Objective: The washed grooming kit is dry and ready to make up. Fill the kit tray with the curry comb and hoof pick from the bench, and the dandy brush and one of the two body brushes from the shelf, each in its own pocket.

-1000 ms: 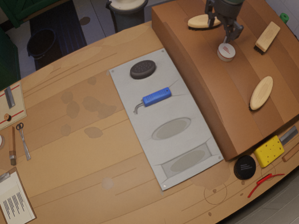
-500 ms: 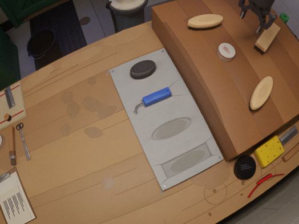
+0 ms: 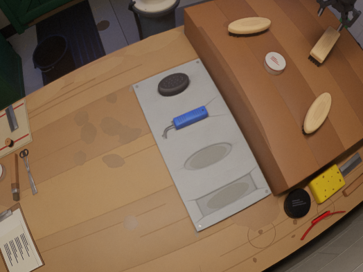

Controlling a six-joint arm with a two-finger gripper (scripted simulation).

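The arm is cut off by the top right corner of the picture, so only its lower part and the gripper show; the gripper hangs open and empty just above the far end of the rectangular dandy brush on the brown shelf. Two oval body brushes lie on the shelf, one near its back and one toward the front. The grey kit tray lies on the bench with the dark curry comb in its top pocket and the blue-handled hoof pick in the second. Its oval pocket and rectangular pocket are unfilled.
The shelf's raised front edge runs beside the tray's right side. A small white tin sits mid-shelf between the brushes. A black tin, yellow sponge and red strap lie by the bench's front right; scissors and a clipboard lie far left.
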